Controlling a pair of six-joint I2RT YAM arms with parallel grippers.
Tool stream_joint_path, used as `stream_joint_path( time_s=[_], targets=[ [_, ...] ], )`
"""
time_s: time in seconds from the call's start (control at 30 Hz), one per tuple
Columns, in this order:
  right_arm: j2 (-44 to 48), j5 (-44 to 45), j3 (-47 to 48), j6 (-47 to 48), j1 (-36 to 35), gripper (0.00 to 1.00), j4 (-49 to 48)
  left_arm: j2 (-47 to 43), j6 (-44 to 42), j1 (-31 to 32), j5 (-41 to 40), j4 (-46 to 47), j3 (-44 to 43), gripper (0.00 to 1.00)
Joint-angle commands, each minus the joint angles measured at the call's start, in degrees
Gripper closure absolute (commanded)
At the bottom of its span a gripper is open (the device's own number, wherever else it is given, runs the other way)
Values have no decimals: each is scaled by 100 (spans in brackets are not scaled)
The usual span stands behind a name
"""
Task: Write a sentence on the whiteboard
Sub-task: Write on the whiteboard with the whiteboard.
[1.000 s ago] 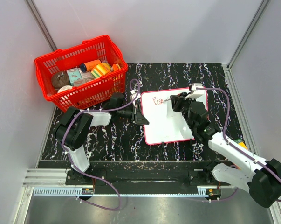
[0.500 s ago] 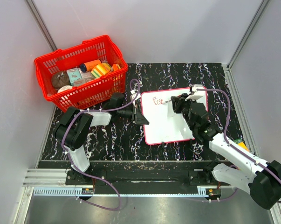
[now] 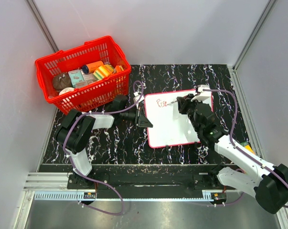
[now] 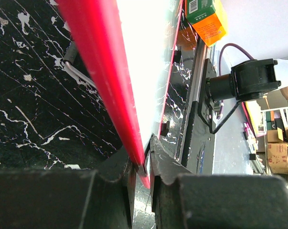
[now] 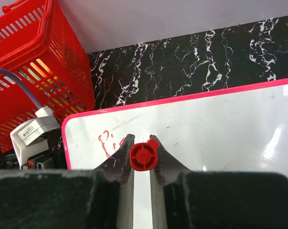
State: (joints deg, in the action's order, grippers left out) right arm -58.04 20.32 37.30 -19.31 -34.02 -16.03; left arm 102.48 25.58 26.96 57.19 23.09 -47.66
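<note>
The whiteboard [image 3: 175,125] is propped at a slant above the black marble table, white with a red-pink edge. A few red handwritten letters [image 3: 161,102] stand at its top left corner; they also show in the right wrist view [image 5: 107,143]. My right gripper [image 5: 143,157] is shut on a red marker [image 5: 144,156], seen end-on, its tip down near the letters. In the top view it [image 3: 182,103] hovers over the board's upper middle. My left gripper [image 4: 143,164] is shut on the whiteboard's red left edge [image 4: 105,76], at the board's left side [image 3: 144,119].
A red basket [image 3: 81,74] full of small items stands at the back left. A green and orange box [image 4: 206,19] lies near the front right by the right arm's base. Grey walls close in on three sides.
My right gripper with the marker has shifted slightly right along the board's top line. The left gripper and the board have not moved.
</note>
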Motion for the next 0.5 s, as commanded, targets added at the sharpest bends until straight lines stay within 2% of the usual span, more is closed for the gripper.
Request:
stream_joint_path(
  time_s=[0.0,0.27,0.47],
  targets=[
    [-58,262,243,129,97,100,65,-8,-590,178,-322,-209,-33,100],
    [460,-168,102,138,106,100,-172,-17,-616,178,-349,-235,-33,100],
    [776,-133,146,261,106,100,161,-61,-616,178,-384,-226,-7,100]
  ],
)
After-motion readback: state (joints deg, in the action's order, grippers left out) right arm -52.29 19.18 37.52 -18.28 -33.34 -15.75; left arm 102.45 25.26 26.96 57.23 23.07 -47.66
